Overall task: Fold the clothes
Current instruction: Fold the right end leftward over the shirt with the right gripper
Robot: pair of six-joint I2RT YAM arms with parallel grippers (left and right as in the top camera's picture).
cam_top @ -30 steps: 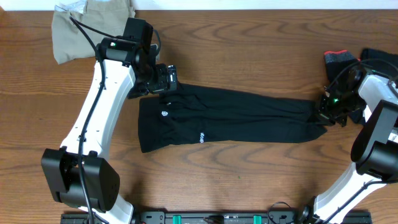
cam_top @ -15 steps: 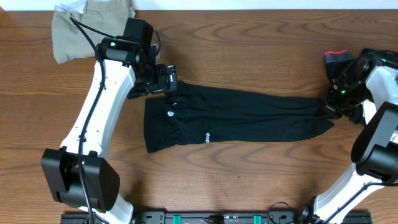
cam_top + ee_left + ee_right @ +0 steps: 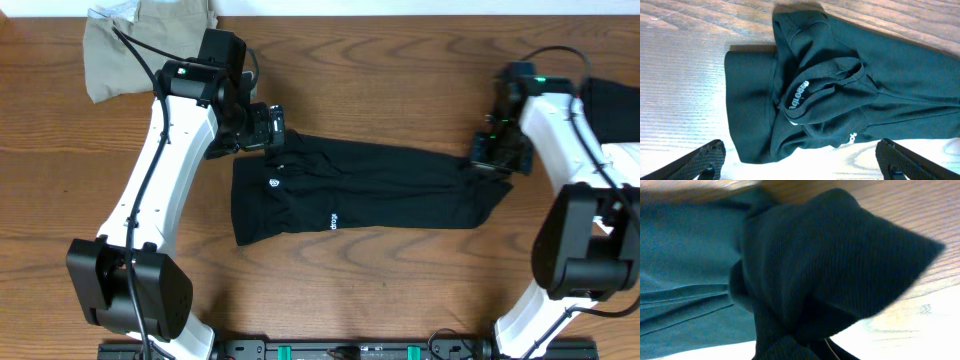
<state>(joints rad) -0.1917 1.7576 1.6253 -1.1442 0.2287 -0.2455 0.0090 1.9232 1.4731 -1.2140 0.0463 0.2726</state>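
Black garment [image 3: 370, 190] lay lengthwise left-right; right gripper [image 3: 485, 160] pinched its right end, left gripper [image 3: 268, 128] spread wide over the waist end.

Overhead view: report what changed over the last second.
The right gripper, shut on the black garment's leg end, carried it toward the waistband, shortening the garment. The left gripper stayed open over the waistband; the khaki garment did not move.

Close to the lens, the black garment [image 3: 840, 265] rises in a bunched, pointed fold that fills most of the view, its knit texture plain to see. Leftward it spreads flatter, with seams running across. The wooden table [image 3: 920, 210] shows at the upper right and, in glare, along the bottom.
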